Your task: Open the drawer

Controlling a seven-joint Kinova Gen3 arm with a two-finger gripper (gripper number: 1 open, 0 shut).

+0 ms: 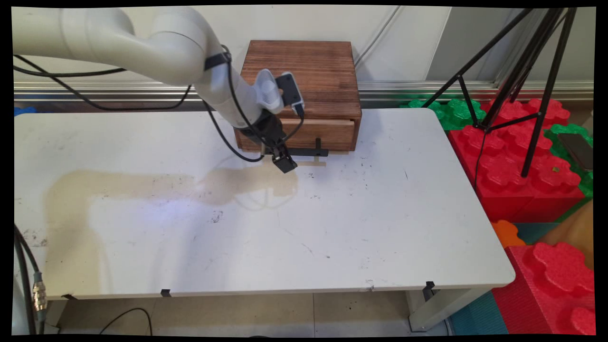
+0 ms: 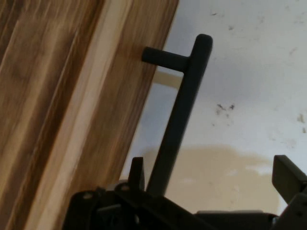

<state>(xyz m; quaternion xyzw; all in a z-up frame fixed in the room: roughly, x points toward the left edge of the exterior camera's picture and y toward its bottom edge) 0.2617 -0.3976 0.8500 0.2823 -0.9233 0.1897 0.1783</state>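
tool (image 2: 211,179) fingers apart, straddling the black handle (image 2: 180,112) | handle on the wooden drawer box (image 1: 304,90) front | box at the worktop (image 1: 332,228) far edge

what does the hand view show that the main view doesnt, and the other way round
Only the hand view shows the open black gripper up close, one finger between the black bar handle and the drawer front, the other finger out over the table.

Only the main view shows the whole brown wooden drawer box, the white Kinova arm, the black tripod and the red foam blocks.

Both show the handle, the wooden drawer front, the white table and a tan shadow on it.
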